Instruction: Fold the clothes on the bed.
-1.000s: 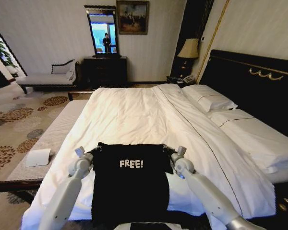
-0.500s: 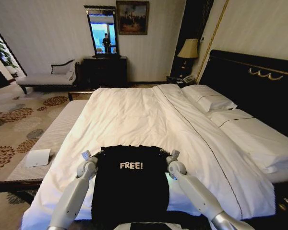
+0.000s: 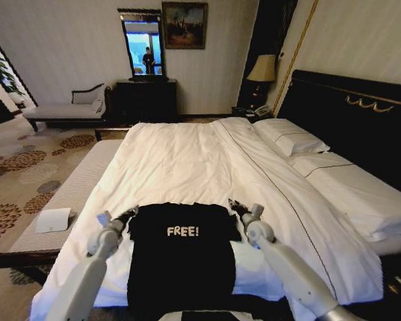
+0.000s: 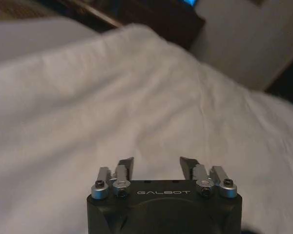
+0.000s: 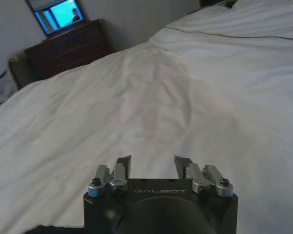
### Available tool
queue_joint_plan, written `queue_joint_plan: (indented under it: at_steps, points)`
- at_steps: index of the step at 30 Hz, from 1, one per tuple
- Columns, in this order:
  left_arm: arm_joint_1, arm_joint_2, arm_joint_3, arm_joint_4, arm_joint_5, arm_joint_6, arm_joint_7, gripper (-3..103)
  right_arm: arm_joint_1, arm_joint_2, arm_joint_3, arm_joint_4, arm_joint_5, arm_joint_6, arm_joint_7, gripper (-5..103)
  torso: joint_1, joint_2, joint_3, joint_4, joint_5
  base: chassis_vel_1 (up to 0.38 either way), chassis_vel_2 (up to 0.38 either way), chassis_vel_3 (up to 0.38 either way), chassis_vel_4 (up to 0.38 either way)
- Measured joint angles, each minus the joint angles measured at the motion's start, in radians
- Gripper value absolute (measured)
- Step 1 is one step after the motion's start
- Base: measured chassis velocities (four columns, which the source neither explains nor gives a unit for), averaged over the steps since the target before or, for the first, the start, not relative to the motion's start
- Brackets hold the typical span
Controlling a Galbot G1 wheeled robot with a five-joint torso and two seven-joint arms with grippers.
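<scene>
Both end effectors beside T-shirt (image 3: 182, 257)

— Nearest the lens? A black gripper housing lettered GALBOT, the left gripper (image 4: 156, 165), two dark wedge-shaped fingers (image 4: 125, 166) parted with a bare gap between, nothing held.

— And the silver bits? Small metal linkages with round screw heads, flanking each finger.

— Beyond the fingers? Rumpled white duvet (image 4: 136, 102) of the bed, softly creased, sloping up and away.

— At the far edge? A dark wooden piece of furniture (image 4: 156, 19), a pale wall (image 4: 244, 39) beside it, all blurred.
</scene>
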Motion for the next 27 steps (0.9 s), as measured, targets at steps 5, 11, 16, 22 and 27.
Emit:
queue_joint_plan:
  at_steps: [5,11,16,22,27]
  points:
    - [0.005,-0.001,-0.144,0.062,0.007,0.019,-0.044,77,0.098,-0.005,-0.067,-0.067,0.102,-0.102,-0.086,70,0.0,0.0,0.0,0.0003,0.0001,0.0,0.0,0.0,0.0]
    - [0.116,0.02,-0.214,0.066,-0.01,-0.012,0.095,97,0.171,-0.004,-0.124,-0.172,0.059,-0.159,-0.27,91,0.0,0.0,0.0,0.0002,-0.0005,0.0,0.0,0.0,0.0]
    - [0.211,-0.009,-0.253,-0.001,-0.005,-0.033,0.132,100,0.246,0.027,-0.199,-0.274,0.002,-0.162,-0.351,100,0.0,0.0,0.0,0.0006,0.0003,0.0,0.0,0.0,0.0]
    - [0.272,-0.04,-0.266,-0.079,-0.011,-0.038,0.121,100,0.292,0.071,-0.266,-0.389,-0.083,-0.144,-0.455,100,0.0,0.0,0.0,0.0006,0.0001,0.0,0.0,0.0,0.0]
    - [0.281,-0.042,-0.267,-0.097,-0.013,-0.038,0.116,100,0.295,0.078,-0.272,-0.416,-0.125,-0.13,-0.559,100,0.0,0.0,0.0,0.0002,0.0002,0.0,0.0,0.0,0.0]
